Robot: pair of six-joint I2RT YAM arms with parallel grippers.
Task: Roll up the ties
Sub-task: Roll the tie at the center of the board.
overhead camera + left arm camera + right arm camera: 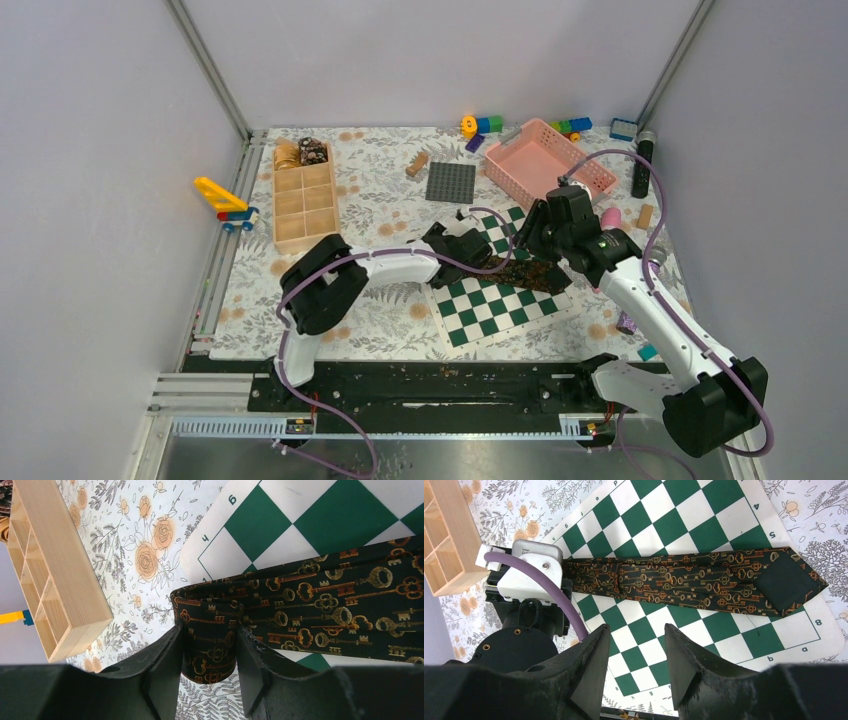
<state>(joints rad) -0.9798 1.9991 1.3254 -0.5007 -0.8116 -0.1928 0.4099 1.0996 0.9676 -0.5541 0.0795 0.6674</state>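
A dark tie with a gold key pattern (522, 272) lies flat across the green-and-white chessboard (490, 310). Its narrow end is folded into a small loop (210, 630), and my left gripper (210, 632) is opening around that loop at the board's left edge. The tie's wide pointed end (784, 582) rests at the right side of the board. My right gripper (636, 630) hangs open above the chessboard, farther back than the tie (684, 582), with nothing between its fingers. Two rolled coils, one golden (288, 153) and one dark speckled (313, 150), sit at the far end of the wooden box.
A wooden compartment box (305, 205) stands left of the board. At the back are a pink basket (548, 160), a grey baseplate (450, 182), a black cylinder (642, 165) and toy blocks. A yellow toy (222, 198) lies at the far left.
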